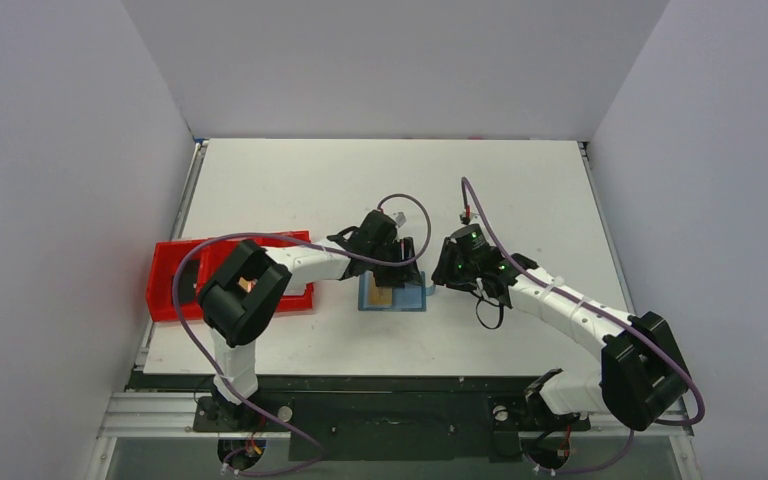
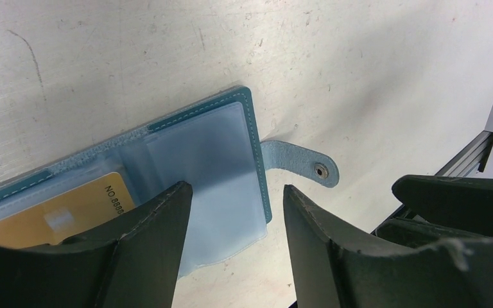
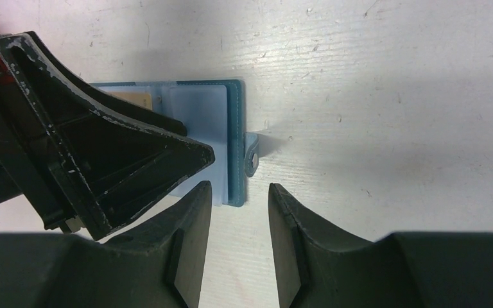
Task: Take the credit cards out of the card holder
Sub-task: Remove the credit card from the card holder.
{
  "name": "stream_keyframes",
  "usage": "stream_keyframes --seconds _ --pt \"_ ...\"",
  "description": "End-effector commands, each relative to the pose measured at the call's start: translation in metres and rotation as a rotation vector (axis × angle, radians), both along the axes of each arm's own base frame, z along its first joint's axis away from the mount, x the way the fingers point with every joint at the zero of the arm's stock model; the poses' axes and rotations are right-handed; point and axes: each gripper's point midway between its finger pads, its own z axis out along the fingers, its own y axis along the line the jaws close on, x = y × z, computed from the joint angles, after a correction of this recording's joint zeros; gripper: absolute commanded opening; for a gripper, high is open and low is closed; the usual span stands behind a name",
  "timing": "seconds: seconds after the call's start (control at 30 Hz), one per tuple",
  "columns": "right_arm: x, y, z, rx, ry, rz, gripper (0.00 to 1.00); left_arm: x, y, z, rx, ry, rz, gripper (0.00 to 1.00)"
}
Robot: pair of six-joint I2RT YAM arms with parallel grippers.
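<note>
One red tray (image 1: pixel 165 288) near card holder (image 1: pixel 407 301)

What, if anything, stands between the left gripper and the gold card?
Only a clear sleeve of the card holder, covering the gold card; the open left gripper is over the empty clear sleeve beside it, with nothing else between.

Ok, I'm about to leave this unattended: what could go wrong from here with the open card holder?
1. The gold card sits tucked in the card holder; the open left pincer hangs over the empty clear sleeve beside it and may pinch plastic instead.
2. Neither pincer grips the holder; the right pincer is open by the snap tab, so pulling the card might drag the holder along.
</note>
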Motion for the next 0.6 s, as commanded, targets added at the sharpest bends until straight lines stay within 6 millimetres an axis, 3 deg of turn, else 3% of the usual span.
stream_keyframes --seconds 0.0,0.37,0.57 --pt "0.005 -0.006 0.013 0.001 -0.046 -0.024 0.35 0.011 -0.018 0.029 -0.077 -0.066 -0.019 0.53" --pt "0.009 0.003 0.020 0.025 -0.045 0.002 0.35 0.018 0.002 0.060 -0.054 -0.139 0.016 0.56" --pt "0.012 0.019 0.029 0.063 -0.044 0.037 0.35 0.026 0.031 0.074 -0.008 -0.187 0.066 0.56"
